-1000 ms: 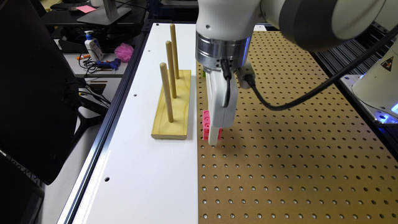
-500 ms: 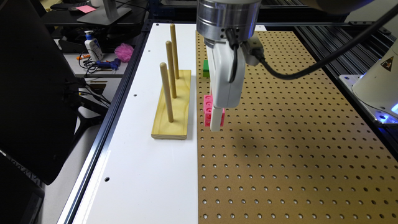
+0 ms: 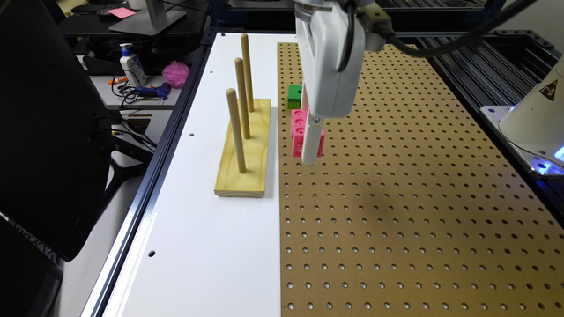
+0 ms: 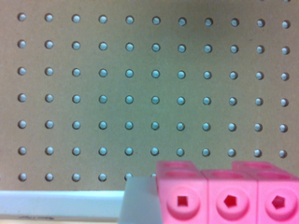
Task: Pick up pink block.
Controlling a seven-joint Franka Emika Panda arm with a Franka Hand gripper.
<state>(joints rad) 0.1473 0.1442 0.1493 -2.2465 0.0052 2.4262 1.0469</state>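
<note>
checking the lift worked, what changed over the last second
The gripper has risen from the pegboard with the pink block still held, so the block now hangs above the board. The green block and the wooden peg stand stayed where they were.

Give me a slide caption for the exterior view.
Gripper holds the pink block above the pegboard, beside a wooden peg stand.
</note>
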